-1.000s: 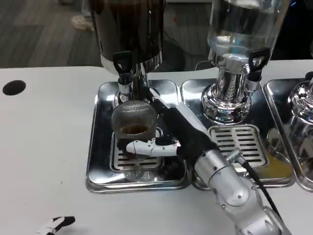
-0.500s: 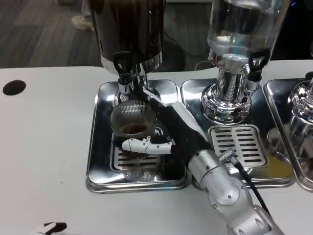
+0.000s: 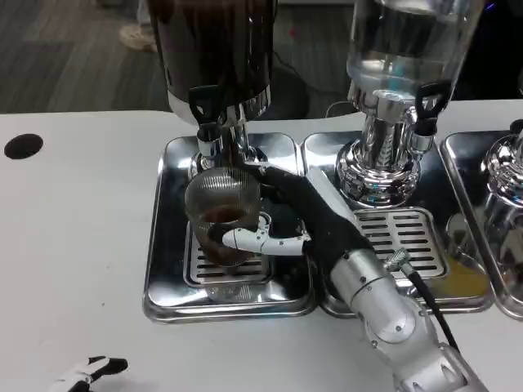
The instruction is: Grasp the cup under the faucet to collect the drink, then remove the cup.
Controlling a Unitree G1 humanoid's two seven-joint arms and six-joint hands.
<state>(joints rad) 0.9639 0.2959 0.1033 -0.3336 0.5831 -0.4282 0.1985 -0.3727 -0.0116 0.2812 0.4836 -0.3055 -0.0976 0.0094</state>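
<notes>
Here, right hand (image 3: 282, 220) gripping ribbed clear cup (image 3: 222, 214), slotted steel tray (image 3: 167, 269).

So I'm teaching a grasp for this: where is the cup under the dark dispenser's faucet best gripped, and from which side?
Around its ribbed side wall, mid-height, coming from the robot's right as the right hand does now. The cup stands upright on the drip tray, its open top under the faucet, so a top grasp is blocked.

Right hand (image 3: 282, 216) rotated around cup (image 3: 223, 214); thumb now curls lower; left hand (image 3: 88, 371) shifted slightly.
</notes>
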